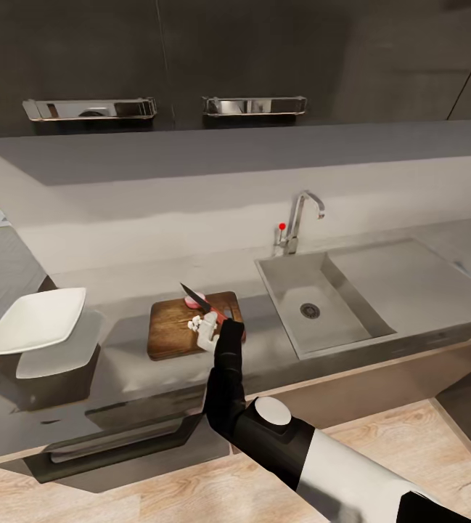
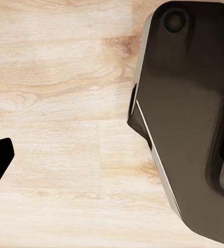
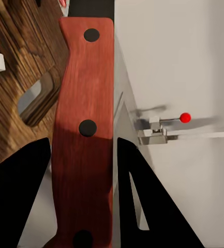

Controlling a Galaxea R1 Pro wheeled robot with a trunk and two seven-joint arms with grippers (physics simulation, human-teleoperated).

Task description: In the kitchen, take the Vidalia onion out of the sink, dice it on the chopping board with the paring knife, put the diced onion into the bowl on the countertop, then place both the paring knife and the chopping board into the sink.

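Note:
The dark brown chopping board (image 1: 170, 330) lies on the grey countertop (image 1: 264, 349), left of the sink (image 1: 351, 280). On its far half sits the pinkish onion (image 1: 194, 300), with small white diced bits (image 1: 194, 323) beside it. My right gripper (image 1: 212, 333) hovers over the board's right part, shut on the paring knife (image 1: 191, 293), whose dark blade points at the onion. In the right wrist view the reddish-brown riveted knife handle (image 3: 86, 129) sits between my black fingers (image 3: 18, 196), above the board's handle slot (image 3: 39, 98). The white square bowl (image 1: 35, 319) rests at the counter's left.
A chrome tap with a red-knobbed lever (image 1: 299, 221) stands behind the basin; a flat drainboard (image 1: 409, 280) extends to the right. Dark cabinets with steel handles (image 1: 90, 109) hang above. The left wrist view looks down at light wood floor (image 2: 55, 77) and my dark base (image 2: 189, 119).

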